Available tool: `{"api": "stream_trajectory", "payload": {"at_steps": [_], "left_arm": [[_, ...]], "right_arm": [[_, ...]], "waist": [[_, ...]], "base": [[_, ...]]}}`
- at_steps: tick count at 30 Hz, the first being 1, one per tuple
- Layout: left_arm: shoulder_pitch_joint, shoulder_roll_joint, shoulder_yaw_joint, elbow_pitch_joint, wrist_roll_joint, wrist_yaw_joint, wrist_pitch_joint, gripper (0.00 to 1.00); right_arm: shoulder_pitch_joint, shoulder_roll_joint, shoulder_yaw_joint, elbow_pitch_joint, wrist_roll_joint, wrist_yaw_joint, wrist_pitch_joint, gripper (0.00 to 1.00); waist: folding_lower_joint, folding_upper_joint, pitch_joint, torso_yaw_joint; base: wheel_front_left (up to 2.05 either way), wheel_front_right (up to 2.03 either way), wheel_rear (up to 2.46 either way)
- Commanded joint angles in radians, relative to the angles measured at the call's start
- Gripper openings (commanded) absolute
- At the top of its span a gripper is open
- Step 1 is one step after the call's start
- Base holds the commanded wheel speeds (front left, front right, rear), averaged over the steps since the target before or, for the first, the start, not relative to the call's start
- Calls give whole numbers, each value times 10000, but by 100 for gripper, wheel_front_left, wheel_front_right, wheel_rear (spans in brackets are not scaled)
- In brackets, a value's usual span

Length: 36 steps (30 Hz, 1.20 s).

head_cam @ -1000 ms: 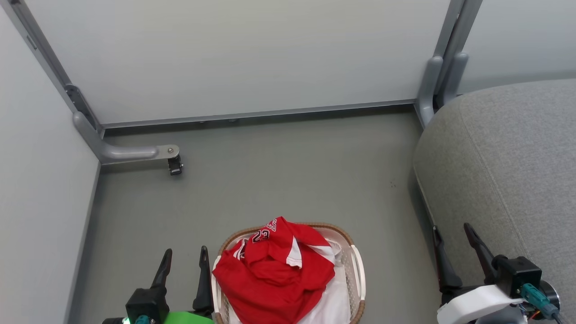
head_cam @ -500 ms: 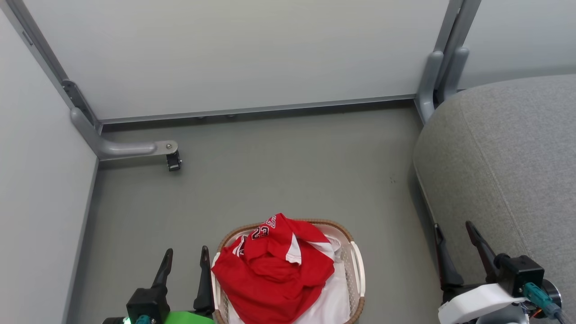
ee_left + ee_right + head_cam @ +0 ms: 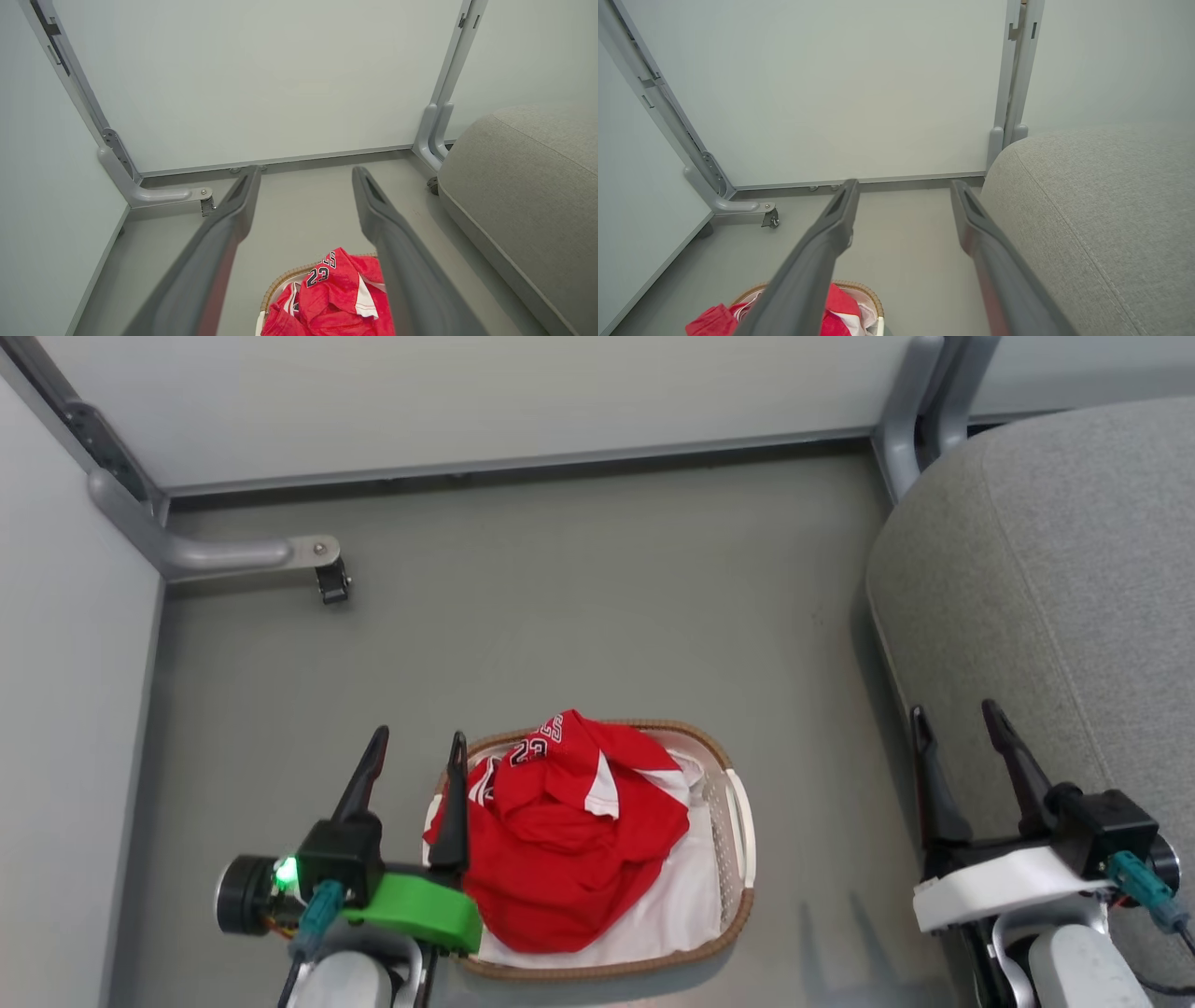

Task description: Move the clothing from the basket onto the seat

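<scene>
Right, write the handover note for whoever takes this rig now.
Left end effector: open, empty, at the basket's left side.
Right end effector: open, empty, beside the sofa's edge.
Things: the red jersey lies crumpled in the basket on a white sheet; whether more garments lie under it cannot be told. The basket stands on the floor, left of the sofa.
Done: nothing is on the sofa yet.
Left: grasp the jersey, probably with the left arm, carry it to the sofa, release it, and leave the sheet in the basket.
</scene>
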Motion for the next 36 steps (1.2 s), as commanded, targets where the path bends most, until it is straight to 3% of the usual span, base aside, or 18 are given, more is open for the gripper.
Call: {"api": "stream_trajectory", "payload": {"at_steps": [1, 7, 18, 26, 36], "left_arm": [[-489, 59, -31, 92, 196, -91, -37, 100], [-2330, 70, -387, 1079, 853, -443, -23, 100], [-5786, 202, -1179, 5185, 1439, -941, 29, 100], [-7389, 508, -1264, 7500, 1528, -952, 524, 100], [-8348, 896, -1175, 8825, 1376, -624, 656, 100]], "right_arm": [[-284, -54, -62, -66, -61, 1, -25, 100], [-1307, -51, -126, -296, -4, 1, -25, 100], [-2830, -44, 305, -651, 477, 1, -23, 100], [-3295, -40, 536, -770, 928, 1, -25, 100], [-3563, -42, 668, -684, 1282, 1, -25, 100]], "waist": [[0, 0, 1219, -183], [0, 0, 2921, -559], [0, 0, 5292, -1540], [0, 0, 6326, -2120], [0, 0, 6680, -2360]], "base": [[0, 0, 0], [0, 0, 0], [0, 0, 0], [0, 0, 0], [0, 0, 0]]}}
